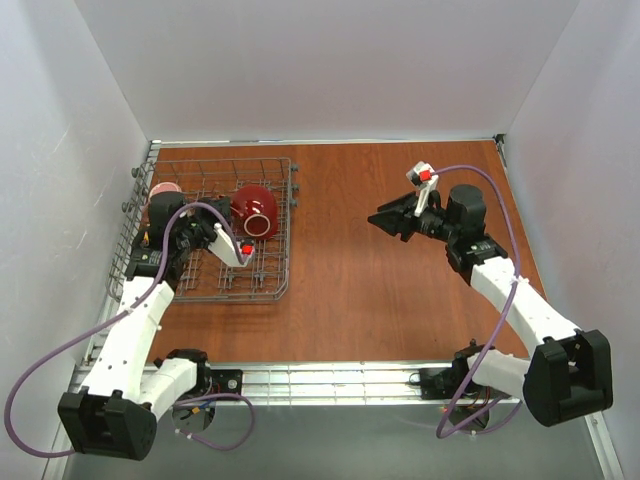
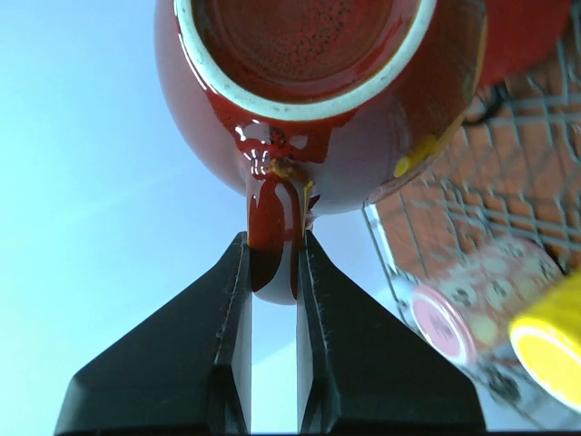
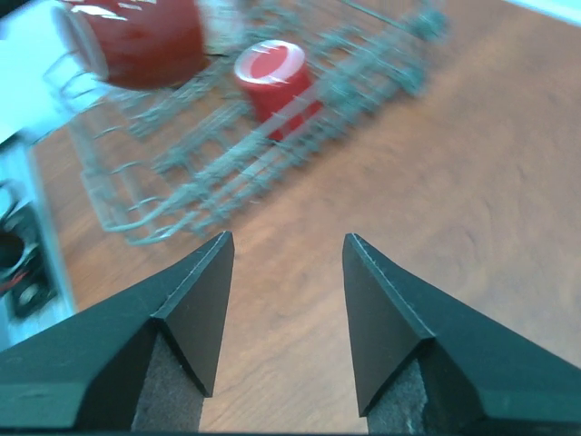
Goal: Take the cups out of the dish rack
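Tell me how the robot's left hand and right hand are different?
The left gripper is shut on the dark red mug, pinching its handle; the right gripper is open and holds nothing. The left gripper is over the dish rack; the right gripper is over the wooden table. Both are black.
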Motion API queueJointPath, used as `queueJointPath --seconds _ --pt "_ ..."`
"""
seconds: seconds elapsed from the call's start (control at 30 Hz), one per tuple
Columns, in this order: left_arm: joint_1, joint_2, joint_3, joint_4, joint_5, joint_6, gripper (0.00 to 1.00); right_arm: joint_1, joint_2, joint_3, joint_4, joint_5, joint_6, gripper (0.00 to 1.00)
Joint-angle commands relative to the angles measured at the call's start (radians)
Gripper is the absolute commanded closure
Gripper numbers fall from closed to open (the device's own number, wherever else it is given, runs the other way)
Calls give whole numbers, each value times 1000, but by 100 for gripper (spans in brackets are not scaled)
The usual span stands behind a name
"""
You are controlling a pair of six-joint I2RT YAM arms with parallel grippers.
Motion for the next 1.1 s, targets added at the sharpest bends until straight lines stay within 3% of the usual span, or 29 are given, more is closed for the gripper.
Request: queueJointPath --seconds 0.0,0.17,0.4,0.57,0.6,0.83,1.07 --pt "-7 -67 -38 204 207 267 100 5 63 132 -41 -272 -87 53" --pt "-7 -82 -96 328 369 336 100 3 195 324 -41 -475 -24 52" --pt "-7 -110 -164 436 468 429 100 48 389 553 -47 -531 68 48" --pt "-7 -131 -181 439 498 454 100 103 478 669 -50 -526 117 22" --pt "-7 -137 -182 439 501 451 100 111 515 707 -50 -532 128 21" --pt "-7 -148 -192 439 507 445 100 198 664 852 -49 -619 201 23" --pt "-7 -154 -198 440 510 448 100 236 724 877 -46 -734 234 26"
